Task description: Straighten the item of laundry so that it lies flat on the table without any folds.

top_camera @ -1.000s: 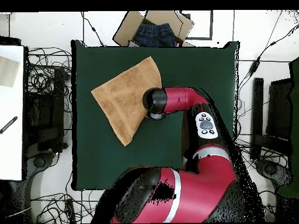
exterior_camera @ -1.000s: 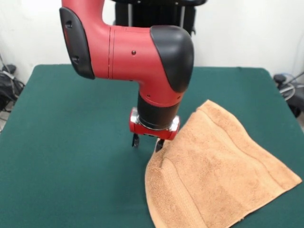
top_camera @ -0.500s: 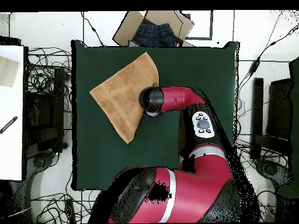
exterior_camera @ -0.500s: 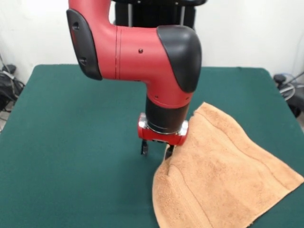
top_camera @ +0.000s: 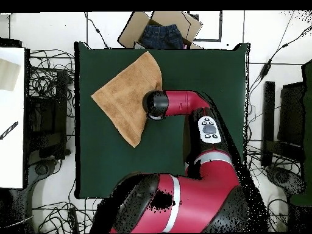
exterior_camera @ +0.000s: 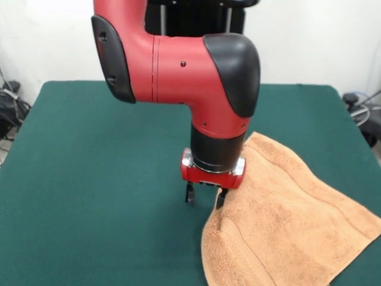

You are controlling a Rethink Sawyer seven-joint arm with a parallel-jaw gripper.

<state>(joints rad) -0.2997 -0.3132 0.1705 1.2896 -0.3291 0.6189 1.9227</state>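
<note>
Front view entry: gripper [exterior_camera: 205, 196] sits low over the table [exterior_camera: 89, 179], its two dark tips apart, one over bare green felt and the other right at the edge of the towel [exterior_camera: 286, 220]. I read the jaws as fully open; I cannot tell whether the towel-side tip has any cloth pinched, and I see nothing held between them. Towel lies to one side of the jaws only, spreading away from them toward the table's near corner in this view, with a raised ridge running from just under the tip along the border band. In the overhead view the towel [top_camera: 122, 97] lies as a skewed quadrilateral near one table corner, long diagonal running from the far corner down to a point near the table's middle; the wrist covers its inner edge. My judgement: the coming move turns on this edge, the cloth lying wholly on the towel-side tip's side.
</note>
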